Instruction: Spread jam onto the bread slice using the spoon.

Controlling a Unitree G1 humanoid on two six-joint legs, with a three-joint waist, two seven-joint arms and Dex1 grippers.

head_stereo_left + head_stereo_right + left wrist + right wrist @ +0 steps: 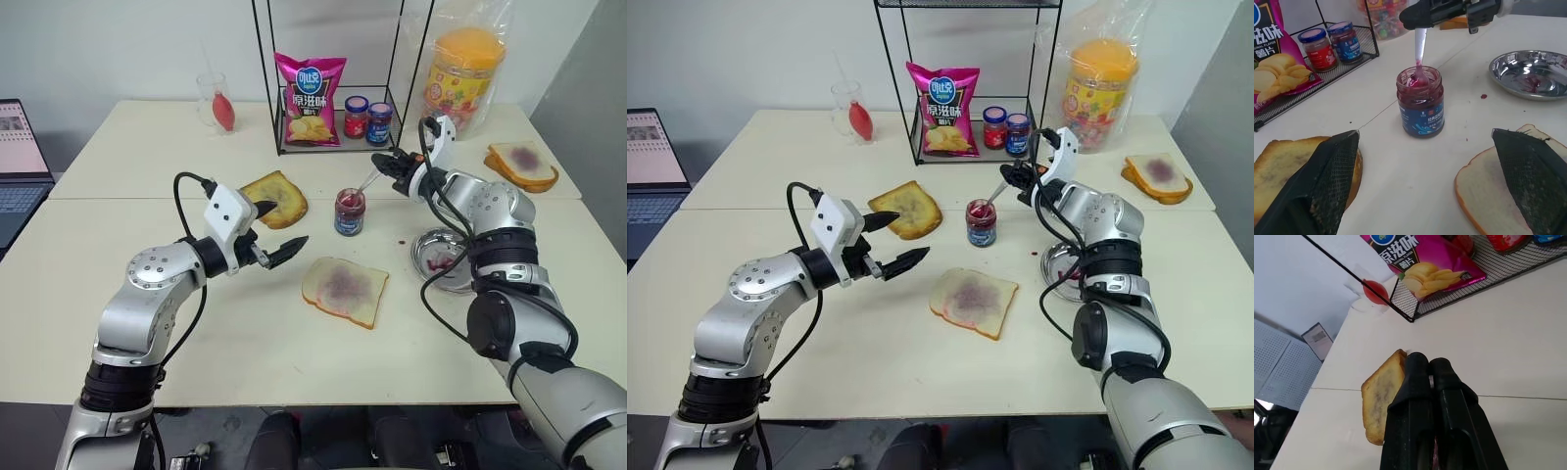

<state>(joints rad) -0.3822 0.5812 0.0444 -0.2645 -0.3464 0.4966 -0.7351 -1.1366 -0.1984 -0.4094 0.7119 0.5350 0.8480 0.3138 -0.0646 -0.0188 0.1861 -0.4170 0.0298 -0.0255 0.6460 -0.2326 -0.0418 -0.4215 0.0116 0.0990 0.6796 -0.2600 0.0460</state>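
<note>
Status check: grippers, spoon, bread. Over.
Right gripper shut on spoon, bowl in jam. Left gripper open, empty. Bread slice already smeared, path clear.

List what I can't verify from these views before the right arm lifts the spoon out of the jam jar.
- Slim silver spoon: its bowl sits sunk in the dark jam, so the load is unreadable in the left wrist view.
- Right gripper: in the right wrist view its black fingers cover the spoon and jar.
- Pale white bread slice: partly behind the left gripper's finger.
</note>
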